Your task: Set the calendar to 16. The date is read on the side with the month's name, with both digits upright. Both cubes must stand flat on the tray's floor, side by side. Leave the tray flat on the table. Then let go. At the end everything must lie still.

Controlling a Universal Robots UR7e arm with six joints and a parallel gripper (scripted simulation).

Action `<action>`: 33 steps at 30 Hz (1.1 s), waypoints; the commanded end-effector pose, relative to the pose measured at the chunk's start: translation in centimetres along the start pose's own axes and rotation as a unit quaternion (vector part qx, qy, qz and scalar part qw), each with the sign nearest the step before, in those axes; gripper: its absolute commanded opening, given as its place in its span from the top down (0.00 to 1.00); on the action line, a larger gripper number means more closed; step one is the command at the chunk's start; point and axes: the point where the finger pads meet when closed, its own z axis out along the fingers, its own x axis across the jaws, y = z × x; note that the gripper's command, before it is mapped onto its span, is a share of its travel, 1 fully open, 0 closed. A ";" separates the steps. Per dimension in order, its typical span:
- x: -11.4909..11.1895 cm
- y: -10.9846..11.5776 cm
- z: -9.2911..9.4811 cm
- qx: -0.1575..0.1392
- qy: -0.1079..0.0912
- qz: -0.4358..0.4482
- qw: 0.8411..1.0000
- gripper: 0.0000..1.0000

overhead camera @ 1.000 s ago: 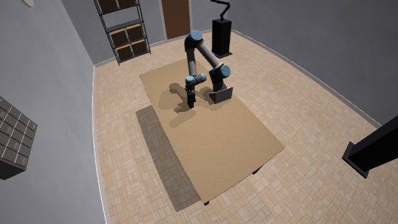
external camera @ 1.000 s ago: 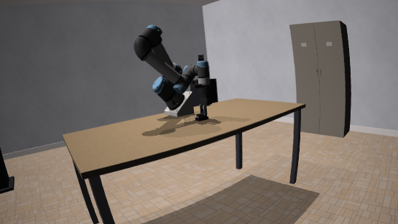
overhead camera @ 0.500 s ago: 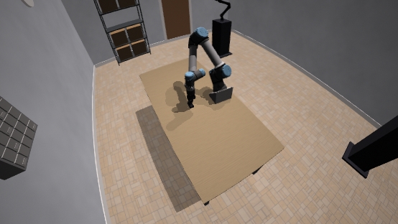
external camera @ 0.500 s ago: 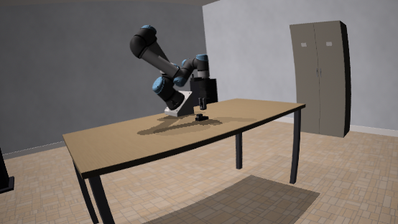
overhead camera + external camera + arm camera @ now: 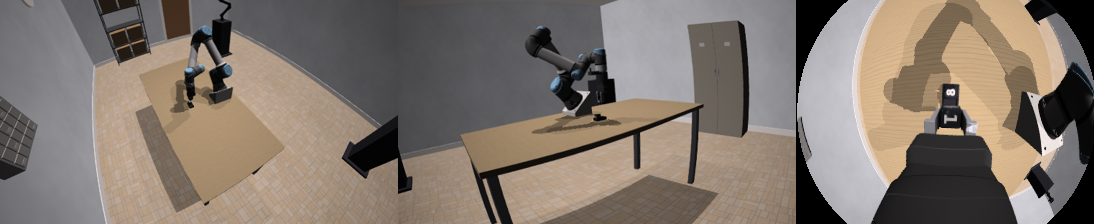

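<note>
The gripper point(image 5: 190, 99) point(image 5: 600, 100) point(image 5: 950, 115), pointing straight down, stands above the table point(image 5: 223, 143) point(image 5: 542, 143) point(image 5: 904, 165), its 2 fingers pinching the cube marked 1 point(image 5: 950, 118) by opposite sides. The tray point(image 5: 190, 105) point(image 5: 603, 118) lies flat on the table, below the gripper and to the right of the white base mount point(image 5: 571, 113) point(image 5: 1050, 145) in the exterior view. Its long axis runs roughly left to right there and from near to far in the wrist view. The cube marked 8 point(image 5: 596, 117) point(image 5: 950, 92) occupies the left end of the tray in the exterior view, the far end in the wrist view; the right end stands lower. In the wrist view, the 1 and the 8 on the upward faces both lie on their sides, their upright axes running left to right, across the tray's length. The month's name cannot be read.
</note>
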 end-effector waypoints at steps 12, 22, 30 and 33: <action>-0.1 -0.1 -0.8 0.001 -0.002 0.001 1.000 0.43; -0.1 -0.1 -0.8 0.001 -0.002 0.000 1.000 0.43; -0.2 -0.1 -0.8 0.001 -0.002 -0.010 1.000 0.43; -0.2 0.0 -0.8 0.001 -0.002 -0.017 1.000 0.43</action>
